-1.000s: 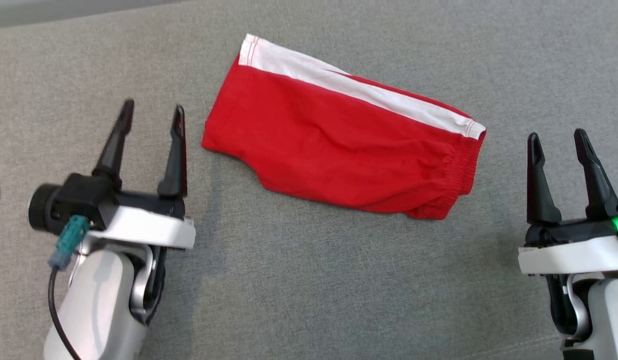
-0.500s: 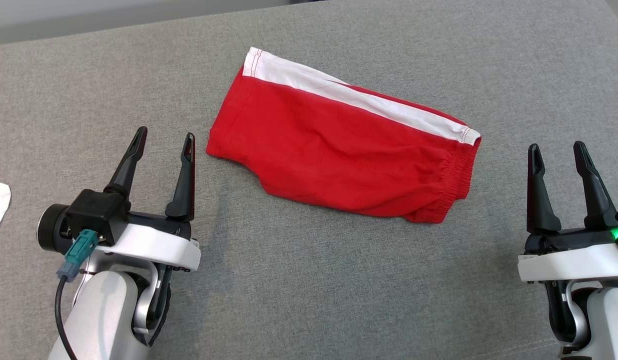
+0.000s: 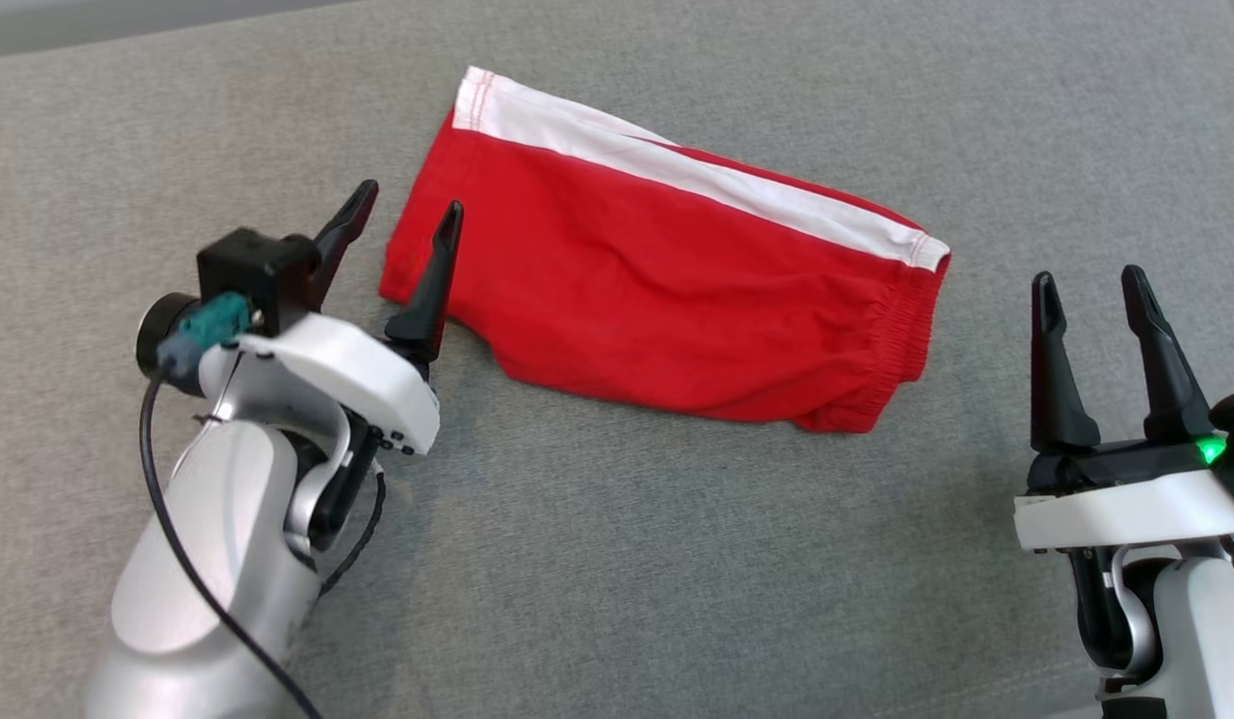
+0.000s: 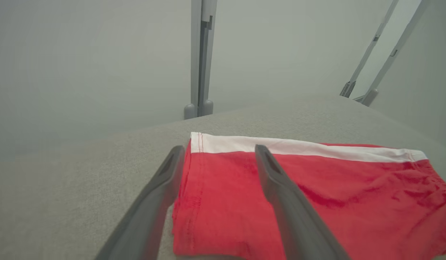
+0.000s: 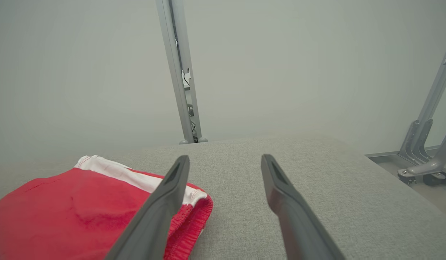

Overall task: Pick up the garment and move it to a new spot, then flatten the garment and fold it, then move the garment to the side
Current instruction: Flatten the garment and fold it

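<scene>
The garment is a pair of red shorts with a white side stripe, folded in half and lying flat on the grey fabric surface. My left gripper stands open at the garment's left hem, one finger over the red cloth and the other over the grey surface. In the left wrist view the garment lies under and between the open fingers of the left gripper. My right gripper hangs open to the right of the elastic waistband, apart from it. The right wrist view has the garment left of the right gripper.
Grey upholstery covers the whole work surface, with wide bare room in front of the garment and to its right. Beyond the far edge stand a pale wall and metal frame posts, with a wheeled frame base off to the right.
My left arm has swung forward and to the right, bringing its open fingers above the garment's left hem. The right gripper has stayed put and open. The camera has shifted a little.
</scene>
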Available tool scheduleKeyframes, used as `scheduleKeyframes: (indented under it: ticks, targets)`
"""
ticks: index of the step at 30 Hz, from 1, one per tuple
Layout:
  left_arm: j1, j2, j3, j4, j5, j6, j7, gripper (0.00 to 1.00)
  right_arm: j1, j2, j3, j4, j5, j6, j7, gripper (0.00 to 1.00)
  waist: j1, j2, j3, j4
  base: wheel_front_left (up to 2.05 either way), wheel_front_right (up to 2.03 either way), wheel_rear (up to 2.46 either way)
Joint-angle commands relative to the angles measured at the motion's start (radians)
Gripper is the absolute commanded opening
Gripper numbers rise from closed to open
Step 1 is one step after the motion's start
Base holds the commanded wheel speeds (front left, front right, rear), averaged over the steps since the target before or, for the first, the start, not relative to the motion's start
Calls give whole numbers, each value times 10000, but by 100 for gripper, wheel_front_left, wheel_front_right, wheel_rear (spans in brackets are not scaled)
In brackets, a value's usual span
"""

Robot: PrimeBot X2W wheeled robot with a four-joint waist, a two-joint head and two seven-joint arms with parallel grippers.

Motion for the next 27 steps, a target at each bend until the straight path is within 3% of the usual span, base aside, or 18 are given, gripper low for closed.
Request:
scheduleKeyframes:
  ticks: [1,7,16,17,18,19,27]
  targets:
    - [-226,7,23,229,-146,-106,107,100,-121,-13,7,35,59,-3,-32,100,0,-1,88,-118,0,0,0]
    - [-1026,244,222,2356,-665,-350,752,100,-230,18,253,237,321,-3,-104,100,0,-1,297,-504,0,0,0]
    - [-1534,110,24,4298,-1270,-713,1016,97,-237,35,397,383,587,-3,-186,100,0,-1,412,-591,0,0,0]
    - [-1563,92,-48,4443,-1334,-764,1087,81,-242,34,405,376,601,-3,-196,100,0,-1,416,-593,0,0,0]
    - [-1590,74,-111,4560,-1423,-804,1104,48,-244,36,417,372,622,-3,-204,100,0,-1,420,-594,0,0,0]
    - [-1625,62,-154,4655,-1524,-813,1080,0,-255,38,428,375,632,-3,-207,100,0,-1,420,-597,0,0,0]
    - [-1518,126,-226,4953,-2042,-878,421,0,-225,35,385,447,698,-3,-224,100,0,-1,295,-534,0,0,0]
